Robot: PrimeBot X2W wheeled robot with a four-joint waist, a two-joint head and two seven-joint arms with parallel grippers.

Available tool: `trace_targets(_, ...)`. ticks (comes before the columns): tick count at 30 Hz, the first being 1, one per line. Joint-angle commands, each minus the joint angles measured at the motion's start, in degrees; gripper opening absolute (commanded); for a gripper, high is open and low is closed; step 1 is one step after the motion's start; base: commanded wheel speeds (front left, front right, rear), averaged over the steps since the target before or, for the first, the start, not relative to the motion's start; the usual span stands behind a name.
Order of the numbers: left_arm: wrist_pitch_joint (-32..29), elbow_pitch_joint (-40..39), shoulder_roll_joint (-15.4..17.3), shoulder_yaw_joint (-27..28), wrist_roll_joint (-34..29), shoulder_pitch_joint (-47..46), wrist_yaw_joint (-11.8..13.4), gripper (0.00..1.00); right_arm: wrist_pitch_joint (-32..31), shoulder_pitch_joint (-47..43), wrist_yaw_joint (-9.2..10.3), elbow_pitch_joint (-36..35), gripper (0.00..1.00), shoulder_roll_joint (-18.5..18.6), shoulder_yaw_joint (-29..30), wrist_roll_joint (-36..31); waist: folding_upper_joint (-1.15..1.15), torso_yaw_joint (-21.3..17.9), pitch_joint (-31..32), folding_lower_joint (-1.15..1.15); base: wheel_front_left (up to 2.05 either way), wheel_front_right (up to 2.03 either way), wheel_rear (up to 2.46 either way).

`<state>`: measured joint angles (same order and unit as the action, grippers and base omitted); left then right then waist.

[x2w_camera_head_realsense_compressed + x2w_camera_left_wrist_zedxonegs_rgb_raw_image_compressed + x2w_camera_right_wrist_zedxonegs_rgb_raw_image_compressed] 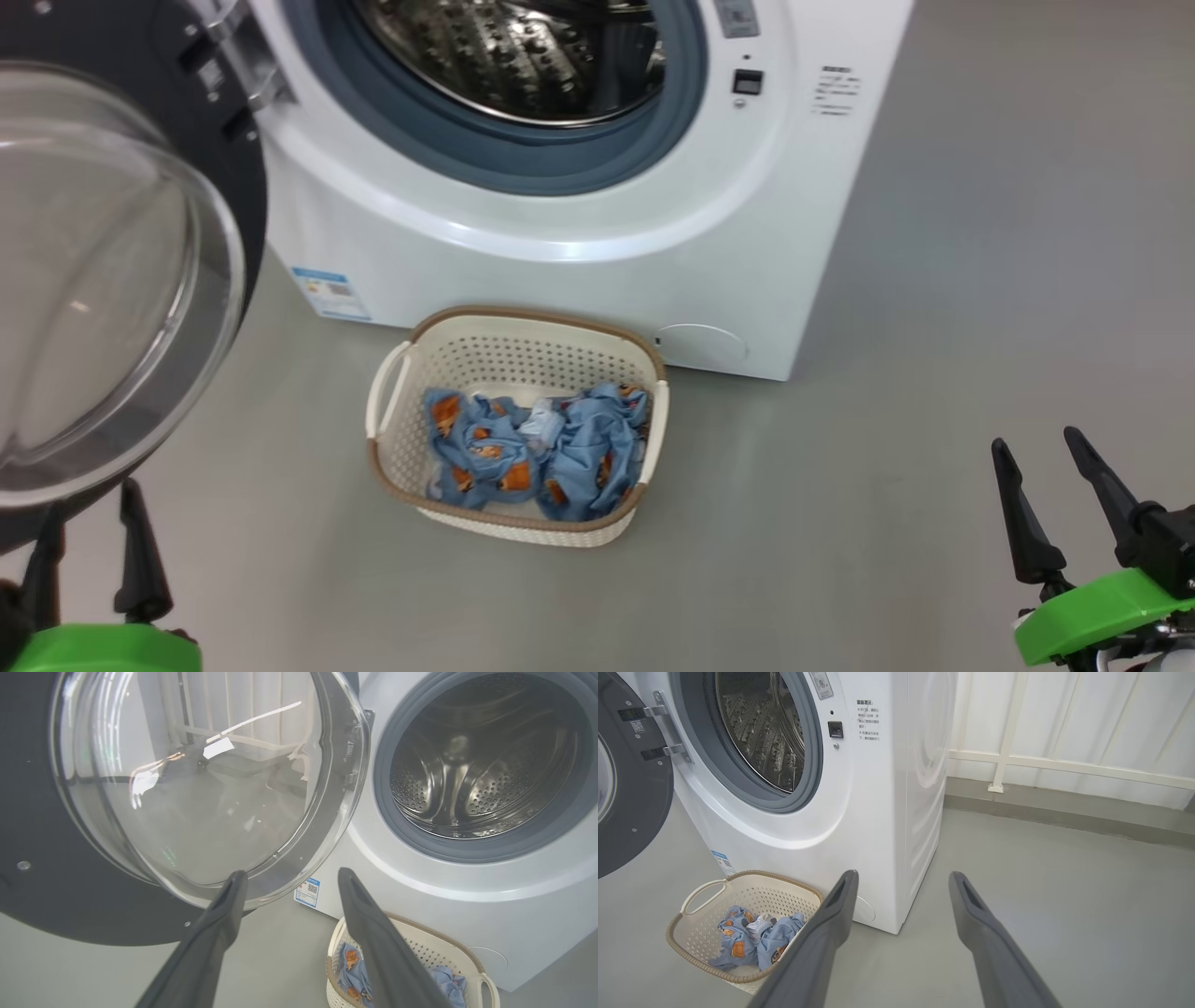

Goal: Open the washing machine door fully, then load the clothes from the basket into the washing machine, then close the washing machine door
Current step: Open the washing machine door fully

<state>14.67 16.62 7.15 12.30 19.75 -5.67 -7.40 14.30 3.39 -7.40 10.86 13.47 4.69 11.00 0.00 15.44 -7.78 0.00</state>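
— So, where is the washing machine door (103, 280)?

— It stands wide open at the left of the head view. It is big and round, with a black rim and a bulgy clear glass middle. It hangs on a hinge (245, 67) at the left side of the washing machine (560, 266).

— And the machine?

— It is the big white box at the top middle of the frame. Its round hole has a grey rubber ring (523, 154) around it, and the shiny drum (504, 56) with little holes shows inside.

— Where is the basket (504, 359)?

— It sits on the grey floor (934, 373) in the middle of the frame, just in front of the machine's bottom edge. It is cream with a brown rim. A small blue sticker (327, 292) is on the machine, up and to the left of it.

— And the clothes (546, 448)?

— They lie in a crumpled heap inside the basket. They are light blue with little orange pictures and a bit of white.

— What is the left gripper (91, 499) doing?

— It is in the lower left corner, right under the door's glass. Its two dark fingers point up, spread apart, with nothing between them. Whether a finger touches the door cannot be told.

— And the right gripper (1036, 439)?

— It is in the lower right corner, well apart from the basket. Its jaws are wide apart and empty too, over bare floor.
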Motion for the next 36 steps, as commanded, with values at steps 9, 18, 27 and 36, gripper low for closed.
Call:
trace_targets(9,0.3,-4.0,3.1,-4.3,0.6,1.3,-0.1,1.0,0.7,-1.1,-0.09,-1.8,1.0,0.1,-0.3,0.6,0.0,-6.8,1.4,0.0,0.0,0.0,0.0)
trace_targets(18,0.3,-4.7,4.2,-8.0,1.2,2.0,-0.1,1.0,0.7,-1.8,-0.09,-2.1,1.0,-0.2,0.5,0.7,0.0,-11.2,1.8,0.0,0.0,0.0,0.0)
trace_targets(27,0.3,-5.9,5.2,-10.3,2.1,2.8,-0.1,1.0,0.7,-2.6,-0.09,-2.6,1.0,-0.5,0.8,0.8,0.0,-15.3,2.5,0.0,0.0,0.0,0.0)
trace_targets(36,0.3,-6.1,6.3,-11.9,3.0,2.1,-0.1,1.0,0.7,-2.9,-0.09,-2.9,1.0,-1.3,1.6,0.7,0.0,-16.9,2.1,0.0,0.0,0.0,0.0)
